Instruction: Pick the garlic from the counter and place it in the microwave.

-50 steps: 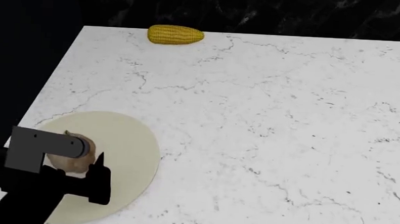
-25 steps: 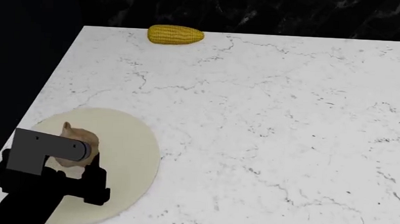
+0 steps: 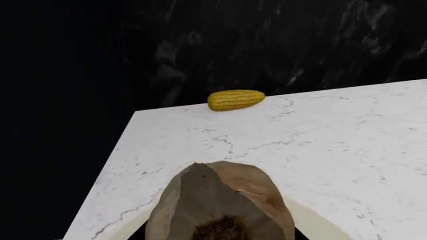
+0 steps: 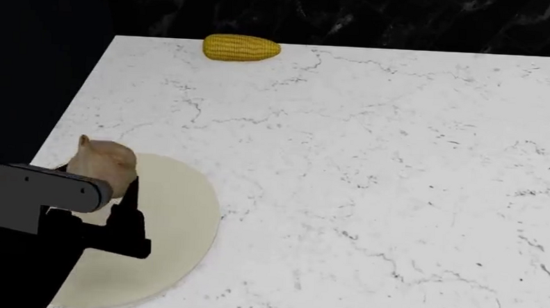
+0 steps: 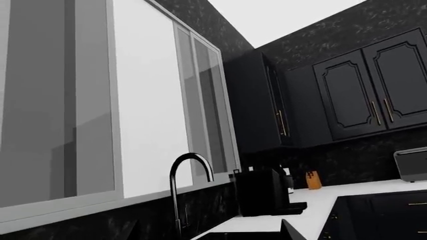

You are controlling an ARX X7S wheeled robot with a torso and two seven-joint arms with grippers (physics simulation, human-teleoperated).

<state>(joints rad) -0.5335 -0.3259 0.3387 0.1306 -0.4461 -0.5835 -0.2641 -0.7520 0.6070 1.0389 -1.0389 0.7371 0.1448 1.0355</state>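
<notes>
Home kitchen — marble counter, black cabinets, faucet, coffee machine, toaster.

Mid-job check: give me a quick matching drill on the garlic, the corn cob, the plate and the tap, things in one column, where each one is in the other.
Things:
1. garlic
2. corn cob
3. plate
4. tap

Places:
A. at the counter's far edge
B. seen only by the right wrist camera
C. held in the left pincer
D. flat on the counter's near left part

Pairs: 1-C, 2-A, 3-D, 4-B
</notes>
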